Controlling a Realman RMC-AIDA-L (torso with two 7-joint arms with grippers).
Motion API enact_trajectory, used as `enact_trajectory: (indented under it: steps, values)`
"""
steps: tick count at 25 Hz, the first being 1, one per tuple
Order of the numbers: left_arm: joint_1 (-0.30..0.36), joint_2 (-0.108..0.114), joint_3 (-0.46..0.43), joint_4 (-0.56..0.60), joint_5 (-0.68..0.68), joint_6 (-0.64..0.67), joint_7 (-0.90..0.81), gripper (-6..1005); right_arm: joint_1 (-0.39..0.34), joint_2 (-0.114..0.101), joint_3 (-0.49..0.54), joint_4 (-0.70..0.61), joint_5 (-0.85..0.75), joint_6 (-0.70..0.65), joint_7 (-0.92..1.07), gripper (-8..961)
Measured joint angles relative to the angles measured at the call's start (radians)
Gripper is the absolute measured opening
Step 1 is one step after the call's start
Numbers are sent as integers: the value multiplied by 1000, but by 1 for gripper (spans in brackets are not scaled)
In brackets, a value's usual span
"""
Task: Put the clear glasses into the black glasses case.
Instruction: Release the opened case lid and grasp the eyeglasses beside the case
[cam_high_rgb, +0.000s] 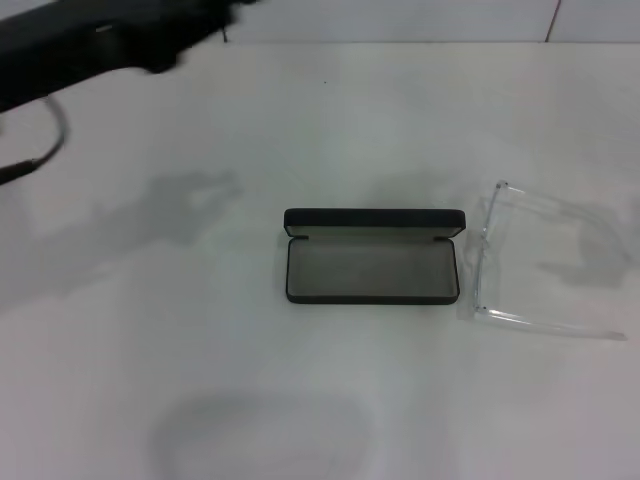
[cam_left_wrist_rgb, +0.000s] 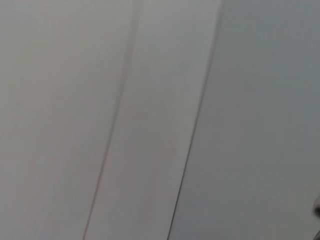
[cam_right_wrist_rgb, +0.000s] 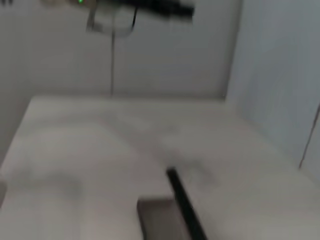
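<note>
The black glasses case (cam_high_rgb: 372, 217) lies open in the middle of the white table, its lid standing up at the back and its grey lining bare. The clear glasses (cam_high_rgb: 482, 255) lie just right of the case, arms unfolded and pointing right. My left arm (cam_high_rgb: 90, 50) hangs raised over the far left of the table, well away from both. The right wrist view looks from above and the right at the case (cam_right_wrist_rgb: 182, 205), with the left arm (cam_right_wrist_rgb: 150, 7) far off. My right gripper is out of view.
The white table (cam_high_rgb: 300, 400) stretches around the case, with its back edge against a pale wall. A black cable (cam_high_rgb: 50, 140) loops below the left arm. The left wrist view shows only pale wall panels.
</note>
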Motion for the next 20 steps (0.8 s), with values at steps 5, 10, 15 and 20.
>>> enact_trajectory:
  steps: [5, 10, 15, 20]
  values:
    - [-62, 6, -220, -310, -38, 218, 114, 323, 160, -4, -128, -112, -205, -26, 88, 630]
    - [-75, 7, -253, -405, 1, 268, 206, 133, 268, 30, -300, -169, -304, 10, 111, 629]
    - [-70, 0, -256, -415, 38, 270, 221, 94, 318, 74, -448, -214, -373, 46, 111, 629]
    - [-68, -1, -252, -461, 32, 272, 258, 95, 357, 181, -635, -237, -610, 140, 103, 628]
